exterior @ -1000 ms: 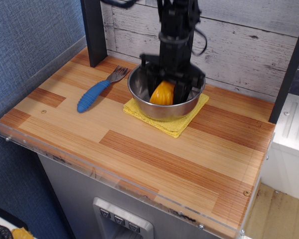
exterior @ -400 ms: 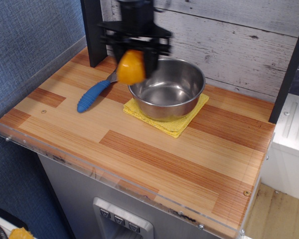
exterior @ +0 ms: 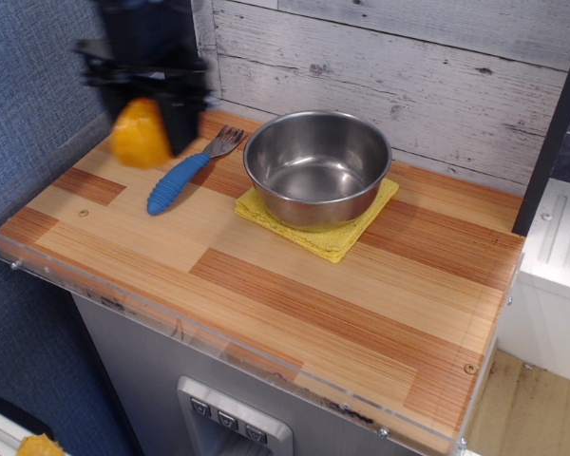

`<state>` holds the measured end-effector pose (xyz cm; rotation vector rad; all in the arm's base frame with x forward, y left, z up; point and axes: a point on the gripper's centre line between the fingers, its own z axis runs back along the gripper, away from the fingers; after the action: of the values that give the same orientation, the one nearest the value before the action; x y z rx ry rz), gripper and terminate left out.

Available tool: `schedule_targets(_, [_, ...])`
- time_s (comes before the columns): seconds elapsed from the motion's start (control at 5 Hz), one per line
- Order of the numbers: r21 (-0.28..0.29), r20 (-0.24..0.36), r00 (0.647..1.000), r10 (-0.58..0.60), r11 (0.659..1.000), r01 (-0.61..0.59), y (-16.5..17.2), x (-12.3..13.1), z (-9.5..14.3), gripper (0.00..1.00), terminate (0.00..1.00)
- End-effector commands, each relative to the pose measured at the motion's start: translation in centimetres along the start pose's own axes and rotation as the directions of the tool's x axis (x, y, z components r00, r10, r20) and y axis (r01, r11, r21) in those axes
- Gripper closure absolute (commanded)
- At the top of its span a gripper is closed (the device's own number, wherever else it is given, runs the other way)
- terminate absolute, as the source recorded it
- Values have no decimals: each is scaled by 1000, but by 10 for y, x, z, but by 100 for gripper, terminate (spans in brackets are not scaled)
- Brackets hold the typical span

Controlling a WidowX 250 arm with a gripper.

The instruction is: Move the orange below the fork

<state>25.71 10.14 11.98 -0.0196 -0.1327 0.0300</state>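
My gripper [exterior: 144,119] is shut on the orange [exterior: 140,134] and holds it in the air above the left part of the table, left of the fork. The orange is blurred by motion and shows as a yellow-orange lump between the black fingers. The fork [exterior: 189,169] lies on the wood with its blue ribbed handle toward the front left and its silver tines toward the back right, close to the bowl.
An empty steel bowl [exterior: 316,168] stands on a yellow cloth [exterior: 330,237] at the table's middle back. A black post [exterior: 182,57] rises at the back left. A clear plastic rim [exterior: 218,347] runs along the table's front and right edges.
The gripper lifted the orange out of the steel bowl and carried it left, past the fork, to above the table's left side. The bowl is now empty.
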Motion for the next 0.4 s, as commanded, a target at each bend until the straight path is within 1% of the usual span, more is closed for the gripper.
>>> schedule_targets(0.0, [78, 9, 1000, 1, 997, -2, 43, -32, 4, 100, 0])
schedule_targets(0.2, [104, -42, 999, 16, 995, -11, 61, -31, -15, 100, 0])
